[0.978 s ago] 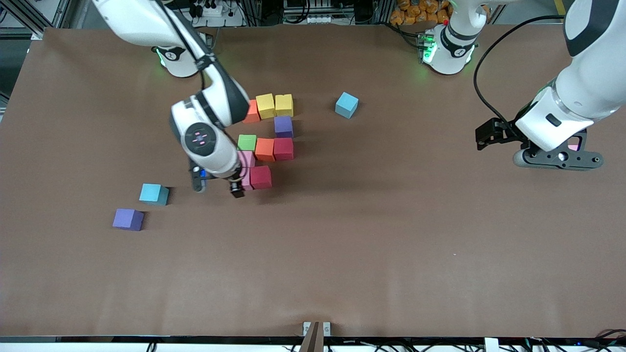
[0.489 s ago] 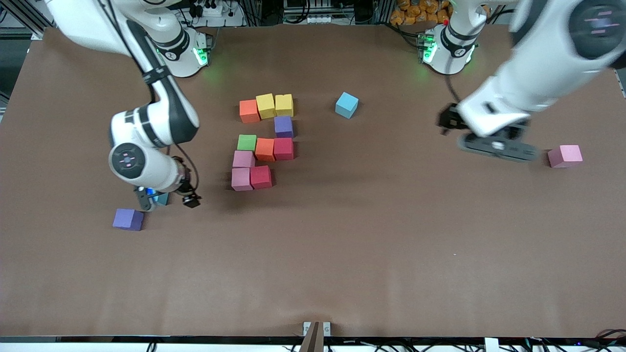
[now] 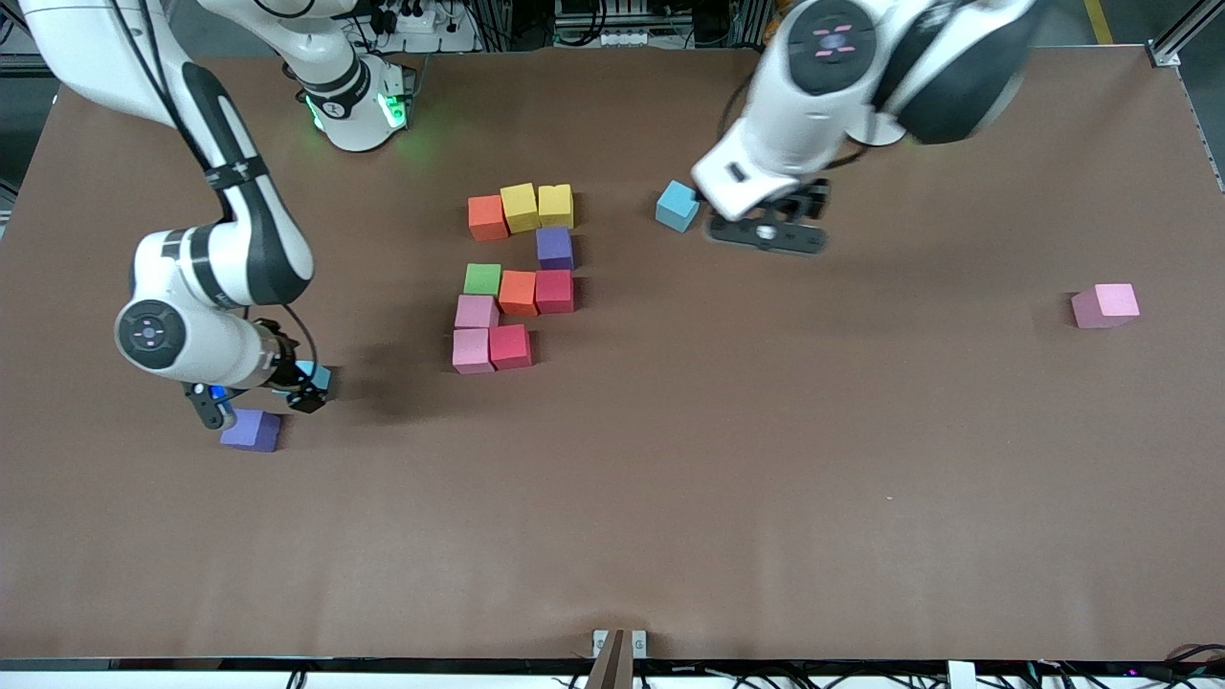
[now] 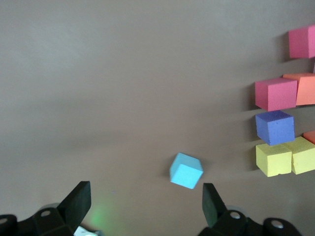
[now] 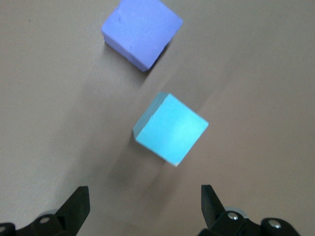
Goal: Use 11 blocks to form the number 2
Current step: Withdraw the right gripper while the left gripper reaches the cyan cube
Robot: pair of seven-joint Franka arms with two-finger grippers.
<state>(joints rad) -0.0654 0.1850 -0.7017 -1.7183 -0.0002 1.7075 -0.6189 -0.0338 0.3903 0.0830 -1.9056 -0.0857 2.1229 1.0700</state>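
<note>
while ten blocks (image 3: 518,292) form most of the 2, both open grippers (image 3: 256,410) (image 3: 766,234) hover beside loose light blue cubes (image 5: 170,128) (image 4: 186,170).

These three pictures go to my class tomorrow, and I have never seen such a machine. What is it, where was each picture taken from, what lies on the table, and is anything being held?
Two white robot arms work at a brown table. The wide picture looks down from a high camera facing them; the other two come from cameras on each arm's wrist.

Ten coloured blocks sit together, an unfinished number 2. Loose cubes lie apart: a pink cube toward the left arm's end, a purple cube toward the right arm's end, and two light blue ones.

The left pincer is open over one light blue cube. The right pincer is open over the other light blue cube. Neither holds anything.
</note>
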